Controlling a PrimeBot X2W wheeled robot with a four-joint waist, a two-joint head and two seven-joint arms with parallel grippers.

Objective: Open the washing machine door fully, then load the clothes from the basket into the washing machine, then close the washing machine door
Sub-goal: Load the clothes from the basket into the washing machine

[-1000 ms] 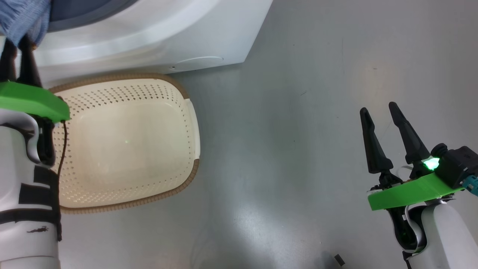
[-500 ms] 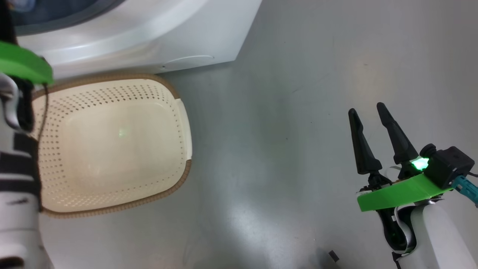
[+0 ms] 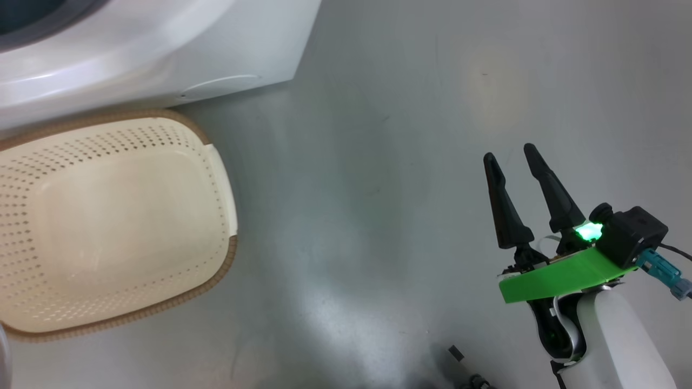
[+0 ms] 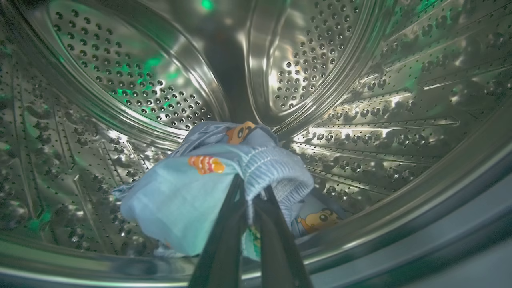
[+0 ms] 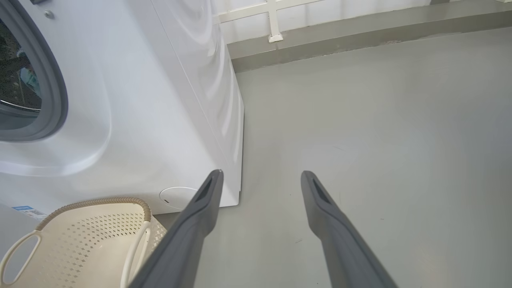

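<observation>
Our left end effector (image 4: 253, 188) pinches the clothes (image 4: 180, 200) mid-frame inside the drum (image 4: 360, 100); released this shallow, they could spill out. Our right end effector (image 3: 510, 152) gapes wide, lower right.

Grey floor (image 5: 380, 120) spreading under right gripper (image 5: 262, 173); white rail (image 5: 274, 22) running far ahead; small dark bit (image 3: 457, 354) lying behind, leftward.

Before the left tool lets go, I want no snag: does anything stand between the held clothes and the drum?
Nothing visible does. The left tool is shut on the light blue bundle inside the steel drum, past the grey gasket. Under it lies another printed garment on the drum wall.
</observation>
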